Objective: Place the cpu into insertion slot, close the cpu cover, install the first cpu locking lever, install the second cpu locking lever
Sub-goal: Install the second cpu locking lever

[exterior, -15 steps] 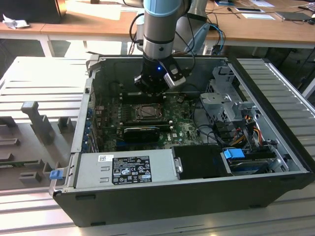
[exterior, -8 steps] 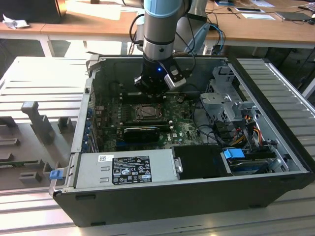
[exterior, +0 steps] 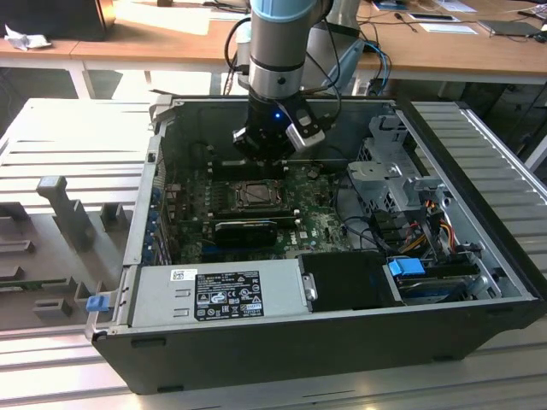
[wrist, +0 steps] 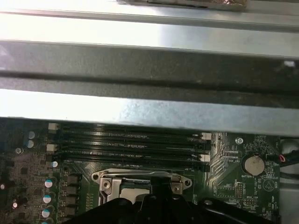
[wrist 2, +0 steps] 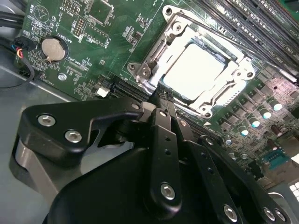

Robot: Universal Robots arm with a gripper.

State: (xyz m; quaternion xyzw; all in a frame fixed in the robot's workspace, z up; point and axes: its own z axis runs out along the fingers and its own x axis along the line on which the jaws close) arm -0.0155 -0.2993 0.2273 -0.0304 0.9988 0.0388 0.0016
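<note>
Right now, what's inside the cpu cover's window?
In the second wrist view the cpu shows pale through the cpu cover, which lies flat over it. The insertion slot beneath is covered. The gripper sits at the cover's edge.

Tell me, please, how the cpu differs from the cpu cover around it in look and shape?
The cpu is a plain, pale, solid square; the cpu cover is a grey metal frame with an open window. The cpu lies inside; the cpu cover rings it, carrying screws. Both sit flat on the green board.
</note>
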